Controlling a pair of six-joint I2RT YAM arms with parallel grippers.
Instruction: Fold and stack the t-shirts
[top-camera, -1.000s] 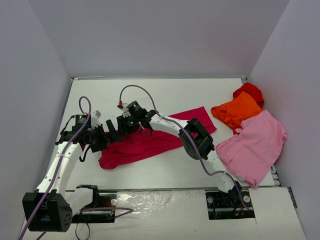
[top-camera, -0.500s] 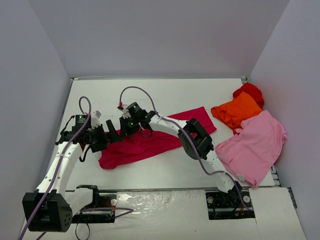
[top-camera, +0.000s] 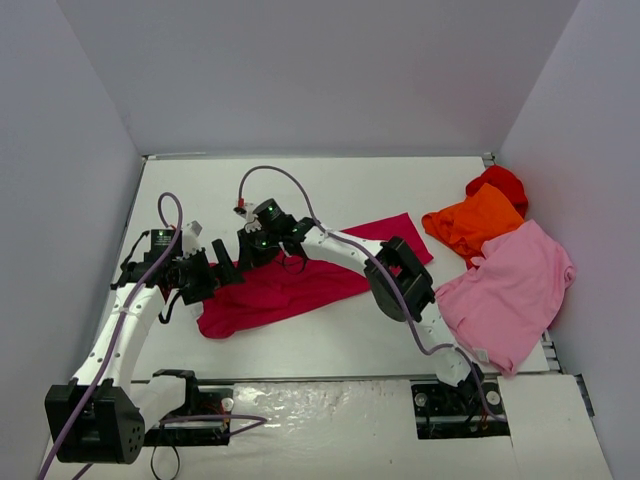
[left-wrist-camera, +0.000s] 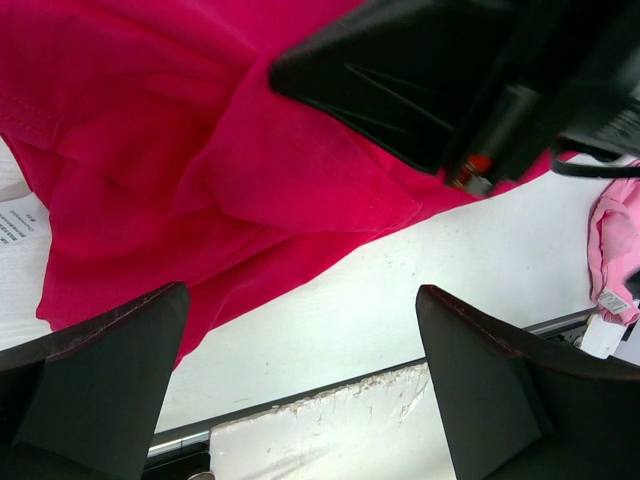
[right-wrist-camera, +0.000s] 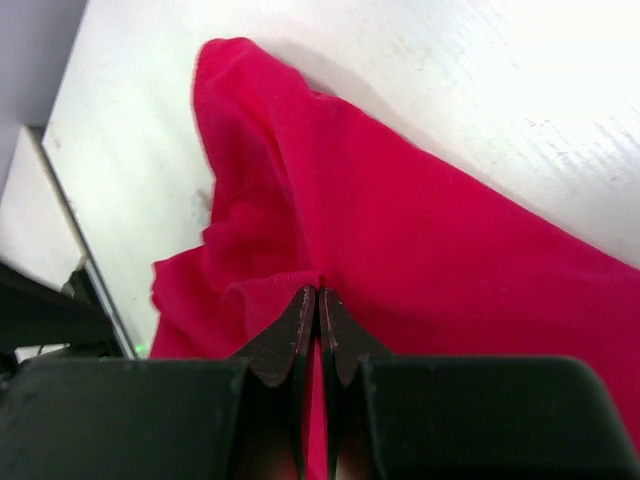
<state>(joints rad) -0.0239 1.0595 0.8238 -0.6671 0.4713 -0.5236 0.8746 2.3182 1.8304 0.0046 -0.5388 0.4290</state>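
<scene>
While the left gripper (left-wrist-camera: 300, 292) hangs spread wide over the crimson shirt (top-camera: 290, 290) at middle left, the right gripper (right-wrist-camera: 318, 295) pinches a fold tight. A pink shirt (top-camera: 510, 290), orange shirt (top-camera: 475, 222) and red shirt (top-camera: 500, 183) sit at right.

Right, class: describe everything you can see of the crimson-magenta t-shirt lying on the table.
The crimson-magenta t-shirt is plain, soft cloth, crumpled into a long wrinkled band lying diagonally on the white table, near left to far right. It is not yet folded. The right gripper is shut on a pinch of fabric near its left end; the left gripper hangs open over that end.
</scene>
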